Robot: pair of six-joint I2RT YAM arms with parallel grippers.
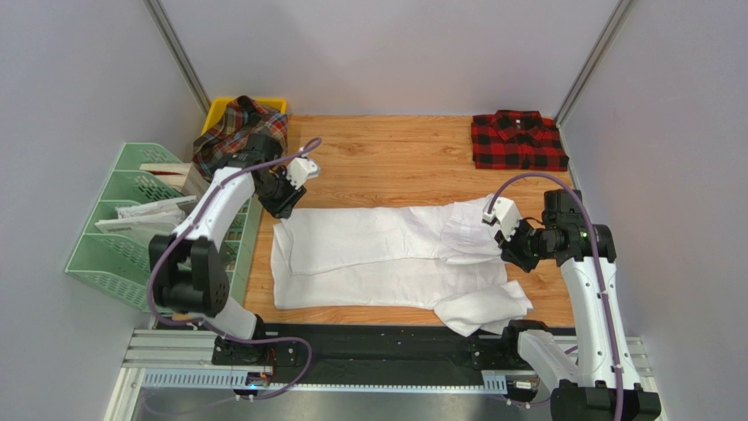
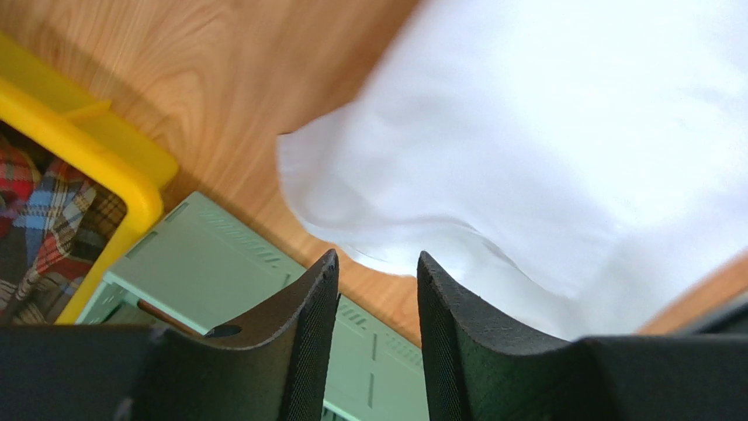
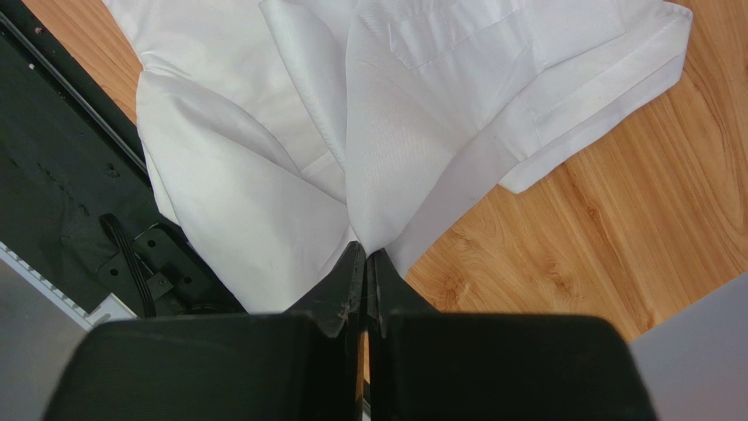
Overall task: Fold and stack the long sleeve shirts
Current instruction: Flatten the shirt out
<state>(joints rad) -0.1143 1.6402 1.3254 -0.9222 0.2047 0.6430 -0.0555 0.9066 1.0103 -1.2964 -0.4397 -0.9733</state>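
Note:
The large white shirt [image 1: 377, 259] lies spread lengthwise across the wooden table, partly folded over itself. My right gripper [image 1: 512, 248] is at the shirt's right end, shut on a pinched fold of the white cloth [image 3: 421, 132], which draws to a point at the fingertips of the gripper [image 3: 364, 254]. My left gripper [image 1: 283, 203] hovers over the shirt's far left corner [image 2: 544, 132]. Its jaws [image 2: 377, 259] stand open with nothing between them. The red-and-black checked shirt [image 1: 516, 140] lies folded at the back right. The tartan shirt [image 1: 239, 132] is bunched in a yellow bin.
The yellow bin [image 1: 279, 103] sits at the back left corner. A green file rack [image 1: 123, 219] holding white paper sheets stands along the table's left edge, close under my left gripper [image 2: 219, 272]. A black rail [image 1: 369, 342] runs along the near edge.

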